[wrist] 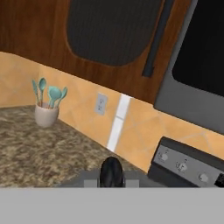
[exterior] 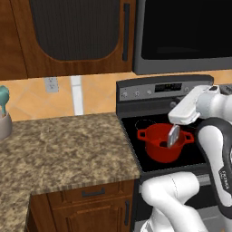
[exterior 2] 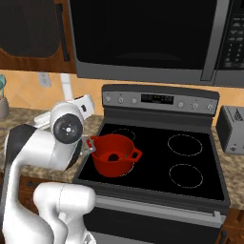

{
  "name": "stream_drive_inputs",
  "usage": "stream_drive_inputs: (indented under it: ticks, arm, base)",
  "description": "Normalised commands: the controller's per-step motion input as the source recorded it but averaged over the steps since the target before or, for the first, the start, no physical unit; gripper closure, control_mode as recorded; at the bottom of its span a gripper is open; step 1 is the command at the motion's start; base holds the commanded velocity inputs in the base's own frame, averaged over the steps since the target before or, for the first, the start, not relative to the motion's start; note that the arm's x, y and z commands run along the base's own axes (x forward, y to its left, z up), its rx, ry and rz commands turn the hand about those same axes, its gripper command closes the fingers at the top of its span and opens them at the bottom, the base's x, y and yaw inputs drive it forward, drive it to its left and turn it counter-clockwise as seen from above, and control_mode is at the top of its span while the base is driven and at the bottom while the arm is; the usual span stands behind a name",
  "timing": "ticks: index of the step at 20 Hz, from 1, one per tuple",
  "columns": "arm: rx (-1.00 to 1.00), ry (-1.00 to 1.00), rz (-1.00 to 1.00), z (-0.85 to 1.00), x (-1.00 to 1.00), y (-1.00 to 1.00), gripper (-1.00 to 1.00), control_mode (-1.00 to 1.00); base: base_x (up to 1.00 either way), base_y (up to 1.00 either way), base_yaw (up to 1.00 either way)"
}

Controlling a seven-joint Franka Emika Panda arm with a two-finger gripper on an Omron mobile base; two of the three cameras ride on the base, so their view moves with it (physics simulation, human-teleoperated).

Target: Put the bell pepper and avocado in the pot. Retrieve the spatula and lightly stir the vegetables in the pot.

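Red is what you should look at first: the pot (exterior: pixel 163 143) sits on the front left burner of the stove (exterior 2: pixel 190 143), and a silver slotted spatula (exterior: pixel 173 136) hangs head-down above and in front of it, its blade not yet inside the rim. Your gripper (exterior: pixel 177 121) is closed tight on the top of that spatula, so the tool is fetched and in hand.

From the right base view you can see one dark shape on the pot floor, which I take to be the avocado (exterior 2: pixel 113 156). The pepper would blend with the red wall, so you cannot tell from these pictures whether it is in there; nothing red lies on the counter (exterior: pixel 59 145) or the stove top, which suggests it is.

My reading is that loading is done and the stirring is the step in hand or about to begin. Left for you: a light sweep of the blade around the pot floor without tipping the pot.
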Motion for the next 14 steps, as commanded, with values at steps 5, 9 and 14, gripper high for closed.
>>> stream_drive_inputs:
  ticks: [5,9,14]
  arm:
    - [0.01,-0.11,-0.02,-0.03,0.34,-0.42,1.00,-1.00]
    - [0.00,-0.05,-0.02,-0.03,0.47,-0.37,1.00,-1.00]
    - [0.00,0.00,-0.01,-0.33,0.38,-0.24,1.00,-1.00]
  base:
    - [0.00,0.00,0.00]
    - [0.00,0.00,0.00]
    - [0.00,0.00,0.00]
